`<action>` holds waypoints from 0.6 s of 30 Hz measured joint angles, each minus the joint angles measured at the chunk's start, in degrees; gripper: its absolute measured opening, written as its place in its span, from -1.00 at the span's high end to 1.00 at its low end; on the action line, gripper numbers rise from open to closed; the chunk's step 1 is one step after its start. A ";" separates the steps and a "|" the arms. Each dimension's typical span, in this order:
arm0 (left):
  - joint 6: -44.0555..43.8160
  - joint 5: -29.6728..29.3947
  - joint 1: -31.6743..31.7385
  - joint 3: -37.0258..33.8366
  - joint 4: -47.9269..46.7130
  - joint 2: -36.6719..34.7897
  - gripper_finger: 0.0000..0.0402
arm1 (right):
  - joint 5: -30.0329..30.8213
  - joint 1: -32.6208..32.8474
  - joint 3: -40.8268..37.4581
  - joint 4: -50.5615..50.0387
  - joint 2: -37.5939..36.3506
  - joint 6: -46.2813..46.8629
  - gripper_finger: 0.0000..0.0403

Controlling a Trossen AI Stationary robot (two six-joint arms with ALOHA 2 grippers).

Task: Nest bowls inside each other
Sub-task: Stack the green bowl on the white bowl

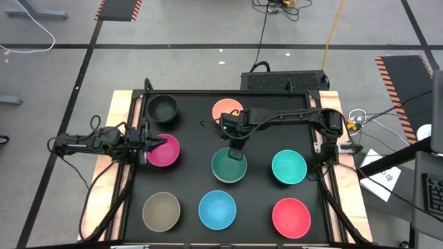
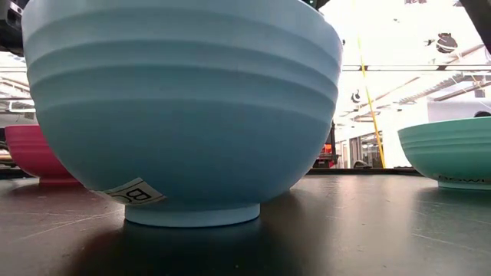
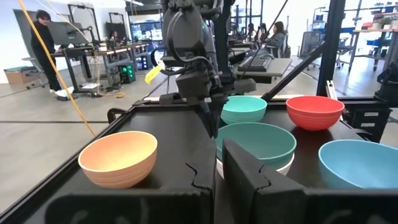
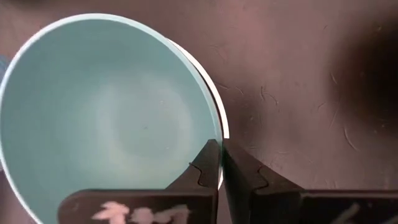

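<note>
High view: eight round plastic bowls show on the black counter [image 1: 194, 149]. The dark green bowl [image 1: 229, 166] sits at the centre. The right gripper [image 1: 235, 151] stands over its far rim, fingers together on the rim wall. The left gripper [image 1: 147, 144] is at the left edge, fingers empty above the magenta bowl [image 1: 165, 151].

Low view: the light blue bowl [image 2: 184, 107] stands upright near the front edge.

Left wrist view: a white bowl [image 3: 283, 165] is nested under the dark green one.

Right wrist view: only a white crescent shows beside the green rim.

Handling, judged: the bowls appear light, stiff and smooth. Grip thin rims squarely; a slanted pinch may slip.
</note>
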 joint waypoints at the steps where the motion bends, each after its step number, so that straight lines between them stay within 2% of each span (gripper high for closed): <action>1: 0.02 0.00 0.00 0.00 0.00 0.02 0.85 | 0.01 0.00 0.00 0.00 -0.02 0.00 1.00; 13: 0.02 0.00 0.00 0.00 -0.27 0.00 0.85 | 0.15 0.00 0.00 -0.79 0.01 0.29 1.00; 18: 0.02 0.00 0.00 0.00 -0.34 0.02 0.85 | 0.14 0.34 0.02 -0.81 2.42 0.61 1.00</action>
